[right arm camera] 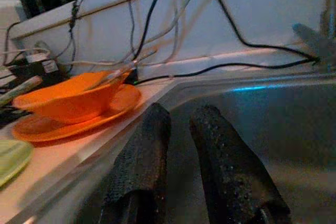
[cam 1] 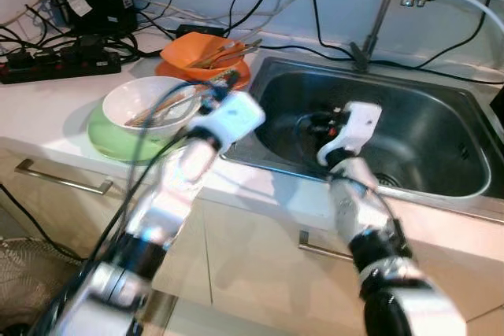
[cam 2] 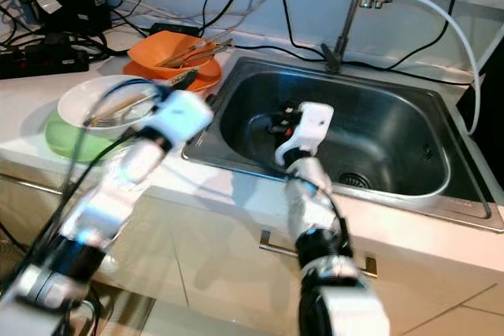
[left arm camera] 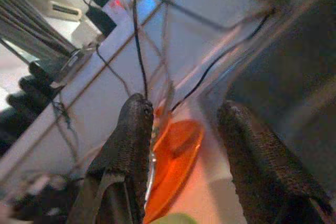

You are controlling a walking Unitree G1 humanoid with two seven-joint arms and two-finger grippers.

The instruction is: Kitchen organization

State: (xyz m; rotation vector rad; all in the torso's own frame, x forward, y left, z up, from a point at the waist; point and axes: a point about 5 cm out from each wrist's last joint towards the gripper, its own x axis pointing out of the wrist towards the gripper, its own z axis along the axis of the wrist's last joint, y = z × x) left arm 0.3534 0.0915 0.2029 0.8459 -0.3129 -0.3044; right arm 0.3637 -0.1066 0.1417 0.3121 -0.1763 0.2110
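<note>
1. Our left gripper (left arm camera: pixel 184 145) is in the middle of the left eye picture, at the edge between the counter and the sink (cam 1: pixel 441 127). Its fingers stand apart with nothing between them, probably ready to take a dish.
2. The orange bowl (cam 1: pixel 201 54) sits on an orange plate (right arm camera: pixel 79 119) in the upper middle, with chopsticks (cam 1: pixel 228 53) in it.
3. The white bowl (cam 1: pixel 146 104) rests on a green plate (cam 1: pixel 110 141) at the left, so the dishes are stacked beside the sink.
4. Our right gripper (right arm camera: pixel 178 145) is held above the sink, its fingers nearly together and empty.
</note>
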